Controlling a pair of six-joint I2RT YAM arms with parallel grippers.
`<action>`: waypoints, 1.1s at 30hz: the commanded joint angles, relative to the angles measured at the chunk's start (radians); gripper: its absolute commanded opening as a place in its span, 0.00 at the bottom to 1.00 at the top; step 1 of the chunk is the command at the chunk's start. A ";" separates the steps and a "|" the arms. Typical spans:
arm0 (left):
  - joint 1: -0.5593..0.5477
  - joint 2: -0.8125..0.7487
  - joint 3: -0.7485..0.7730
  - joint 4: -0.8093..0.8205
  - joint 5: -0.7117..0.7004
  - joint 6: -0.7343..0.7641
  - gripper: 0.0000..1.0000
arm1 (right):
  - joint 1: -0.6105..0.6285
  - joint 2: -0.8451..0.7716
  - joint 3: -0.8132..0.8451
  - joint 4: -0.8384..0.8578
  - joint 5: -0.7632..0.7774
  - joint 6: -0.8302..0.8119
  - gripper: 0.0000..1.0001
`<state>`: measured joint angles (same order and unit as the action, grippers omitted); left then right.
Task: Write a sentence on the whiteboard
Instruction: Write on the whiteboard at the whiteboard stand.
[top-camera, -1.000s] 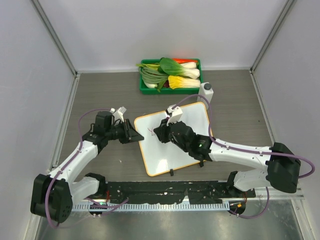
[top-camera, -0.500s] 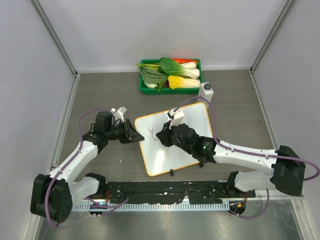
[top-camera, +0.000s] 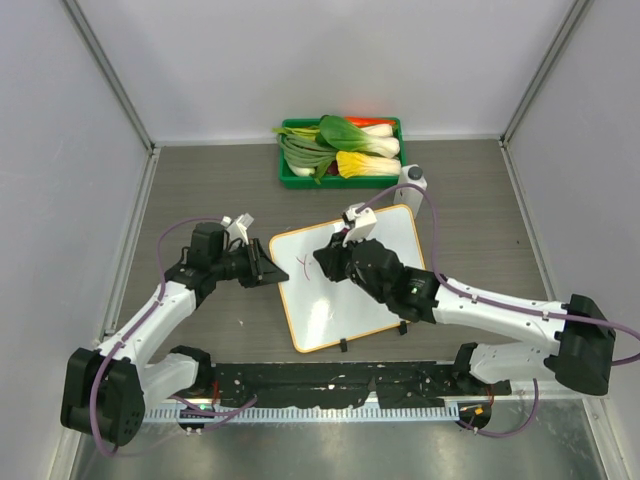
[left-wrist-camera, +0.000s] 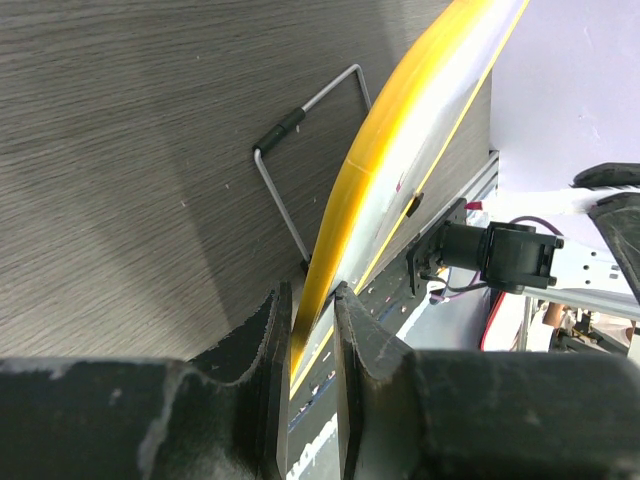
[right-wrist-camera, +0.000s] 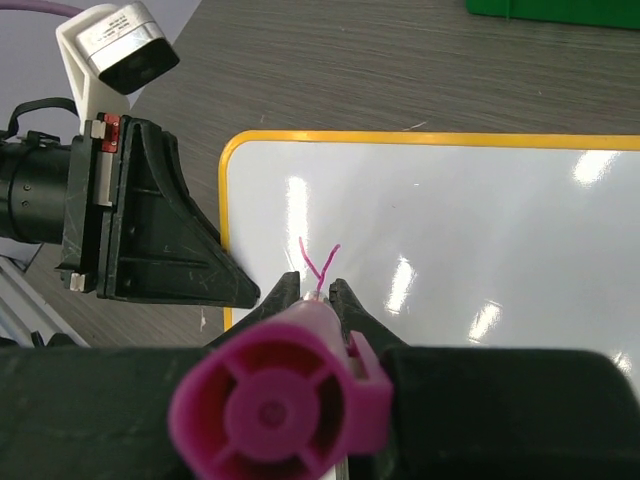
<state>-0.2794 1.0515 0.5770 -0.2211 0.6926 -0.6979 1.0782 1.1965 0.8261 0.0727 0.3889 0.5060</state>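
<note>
Whiteboard (top-camera: 340, 300), frame centre, lying askew; left gripper (left-wrist-camera: 312, 325) pinched shut on its orange left rim; right gripper (right-wrist-camera: 317, 290) closed round pink marker (right-wrist-camera: 280, 415), tip lifted off board; sentence (right-wrist-camera: 319, 262): one "Y" only, remaining words unwritten; right gripper shifted slightly toward upper right since a second ago.

The right arm (top-camera: 400, 288) covers the middle of the whiteboard (top-camera: 320, 310).

The whiteboard (top-camera: 325, 318) is glossy white with an orange-yellow rim; the stroke (right-wrist-camera: 320, 262) on it is thin magenta, matching the pink marker (right-wrist-camera: 275, 410). The tray (top-camera: 290, 179) is green, the table (top-camera: 480, 220) grey-brown woodgrain
</note>
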 joint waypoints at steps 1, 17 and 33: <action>-0.004 0.002 0.017 0.005 -0.005 0.003 0.06 | 0.000 0.025 0.045 -0.008 0.051 -0.017 0.01; -0.010 0.005 0.015 0.005 -0.002 0.003 0.06 | 0.000 0.058 0.004 -0.001 0.036 -0.012 0.01; -0.012 0.010 0.017 0.006 -0.005 0.005 0.05 | 0.000 0.035 -0.051 -0.039 -0.004 0.011 0.01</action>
<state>-0.2821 1.0573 0.5770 -0.2211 0.6899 -0.6971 1.0782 1.2549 0.8017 0.0391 0.3740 0.5064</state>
